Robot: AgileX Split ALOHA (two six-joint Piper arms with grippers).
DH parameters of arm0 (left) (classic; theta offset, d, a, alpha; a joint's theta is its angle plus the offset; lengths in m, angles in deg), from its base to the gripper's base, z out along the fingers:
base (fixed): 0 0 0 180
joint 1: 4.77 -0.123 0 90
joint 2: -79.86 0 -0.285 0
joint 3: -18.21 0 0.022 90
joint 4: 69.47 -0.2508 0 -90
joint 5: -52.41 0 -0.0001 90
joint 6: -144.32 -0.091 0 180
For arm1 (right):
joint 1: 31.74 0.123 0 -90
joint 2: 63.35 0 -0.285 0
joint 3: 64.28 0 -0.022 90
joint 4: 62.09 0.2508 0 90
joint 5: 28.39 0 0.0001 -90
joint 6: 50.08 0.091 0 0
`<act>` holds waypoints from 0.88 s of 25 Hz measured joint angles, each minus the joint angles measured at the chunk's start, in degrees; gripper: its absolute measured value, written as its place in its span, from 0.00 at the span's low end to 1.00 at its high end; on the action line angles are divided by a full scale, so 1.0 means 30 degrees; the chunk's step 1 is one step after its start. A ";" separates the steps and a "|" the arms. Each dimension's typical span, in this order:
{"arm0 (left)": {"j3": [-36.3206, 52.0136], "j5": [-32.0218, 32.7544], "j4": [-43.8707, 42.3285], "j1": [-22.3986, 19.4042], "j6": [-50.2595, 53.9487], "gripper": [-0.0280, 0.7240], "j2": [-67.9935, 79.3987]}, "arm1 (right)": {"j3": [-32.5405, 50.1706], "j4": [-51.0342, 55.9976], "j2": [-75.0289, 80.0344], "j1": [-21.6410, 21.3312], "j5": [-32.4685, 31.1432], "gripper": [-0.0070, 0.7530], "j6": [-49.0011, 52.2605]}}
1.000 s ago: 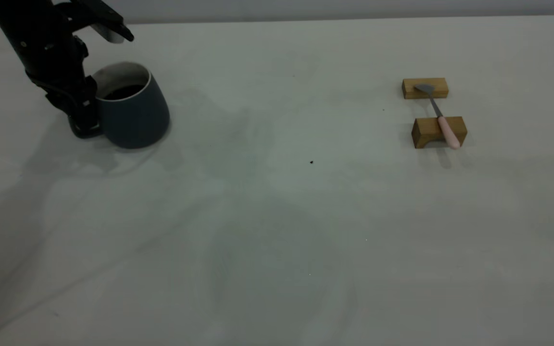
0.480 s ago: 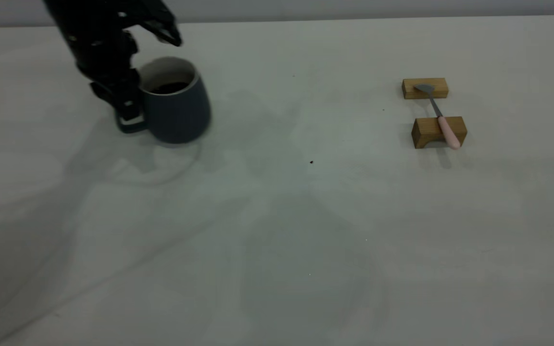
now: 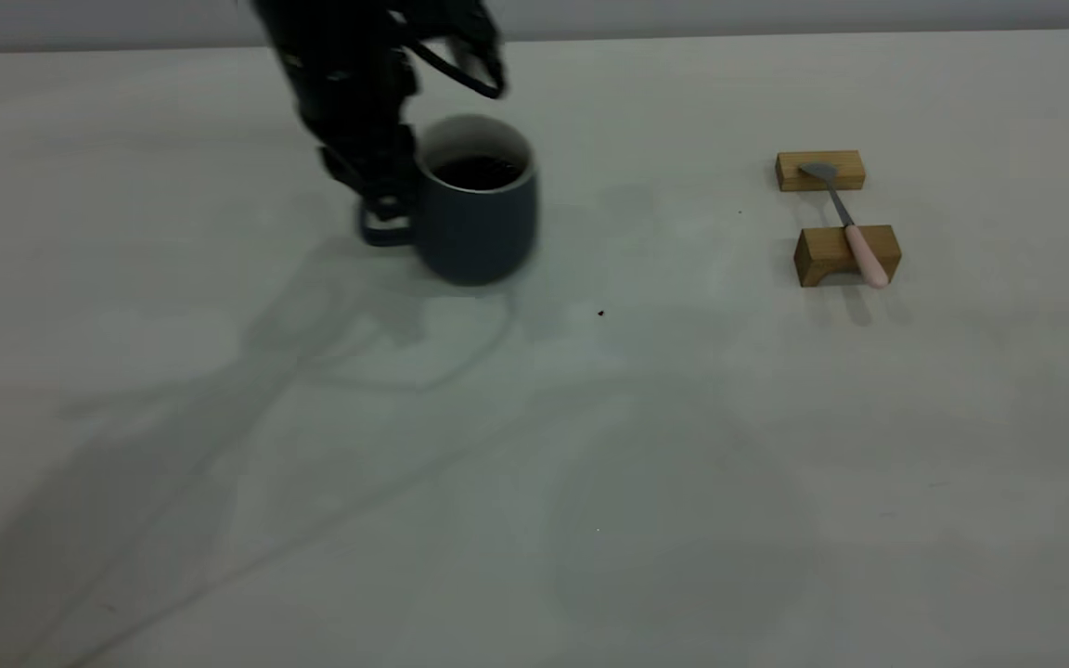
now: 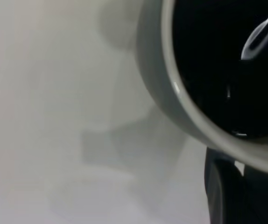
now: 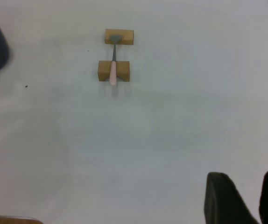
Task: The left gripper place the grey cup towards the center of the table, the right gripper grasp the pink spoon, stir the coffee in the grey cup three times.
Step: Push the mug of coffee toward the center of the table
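The grey cup stands left of the table's middle, with dark coffee inside. My left gripper comes down from above on the cup's left side and is shut on its loop handle. In the left wrist view the cup's rim and the coffee fill the upper right, with a dark finger beside the handle. The pink spoon lies across two wooden blocks at the right. My right gripper hangs open, well short of the spoon.
The spoon's bowl rests on the far tan block, and its handle lies over the near tan block. A tiny dark speck sits between the cup and the blocks.
The left gripper has carried the cup steadily rightward from the table's far left toward the middle. Spoon and blocks have not moved.
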 joint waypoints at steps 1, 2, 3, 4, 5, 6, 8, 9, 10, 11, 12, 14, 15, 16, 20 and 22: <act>-0.0126 -0.0021 0.0121 0.0216 0.0000 0.30 0.0147 | 0.0000 0.0000 0.0000 0.0000 0.0000 0.32 0.0000; -0.0229 -0.0021 0.0138 0.0437 0.0059 0.30 0.0345 | 0.0000 0.0000 0.0000 0.0000 0.0000 0.32 0.0000; -0.0348 -0.0021 0.0161 0.0625 0.0149 0.30 0.0506 | 0.0000 0.0000 0.0000 0.0000 0.0000 0.32 0.0000; -0.0449 -0.0021 0.0205 0.0785 0.0265 0.30 0.0658 | 0.0000 0.0000 0.0000 0.0000 0.0000 0.32 0.0000; -0.0554 -0.0004 0.0222 0.0897 0.0368 0.30 0.0788 | 0.0000 0.0000 0.0000 0.0000 0.0000 0.32 0.0000; -0.0596 -0.0004 0.0195 0.1006 0.0367 0.30 0.0835 | 0.0000 0.0000 0.0000 0.0000 0.0000 0.32 0.0000; -0.0734 0.0064 0.0215 0.1185 0.0419 0.30 0.0873 | 0.0000 0.0000 0.0000 0.0000 0.0000 0.32 0.0000; -0.0736 0.0064 0.0215 0.1284 0.0436 0.31 0.0894 | 0.0000 0.0000 0.0000 0.0000 0.0000 0.32 0.0000; -0.0758 0.0064 0.0215 0.1367 0.0434 0.33 0.0909 | 0.0000 0.0000 0.0000 0.0000 0.0000 0.32 0.0000; -0.0758 0.0088 0.0258 0.1429 0.0458 0.37 0.0933 | 0.0000 0.0000 0.0000 0.0000 0.0000 0.32 0.0000; -0.0758 0.0088 0.0258 0.1471 0.0556 0.42 0.0953 | 0.0000 0.0000 0.0000 0.0000 0.0000 0.32 0.0000; -0.0758 0.0206 0.0266 0.1511 0.0961 0.59 0.0969 | 0.0000 0.0000 0.0000 0.0000 0.0000 0.32 0.0000; -0.0758 0.0363 0.0266 0.1511 0.1177 0.67 0.0925 | 0.0000 0.0000 0.0000 0.0000 0.0000 0.32 0.0000; -0.0758 0.0528 0.0209 0.1511 0.1432 0.77 0.0813 | 0.0000 0.0000 0.0000 0.0000 0.0000 0.32 0.0000; -0.1575 0.2804 -0.0223 0.1511 0.2622 0.93 -0.0383 | 0.0000 0.0000 0.0000 0.0000 0.0000 0.32 0.0000; -0.2548 0.5240 -0.0903 0.1511 0.3364 0.92 -0.1438 | 0.0000 0.0000 0.0000 0.0000 0.0000 0.32 0.0000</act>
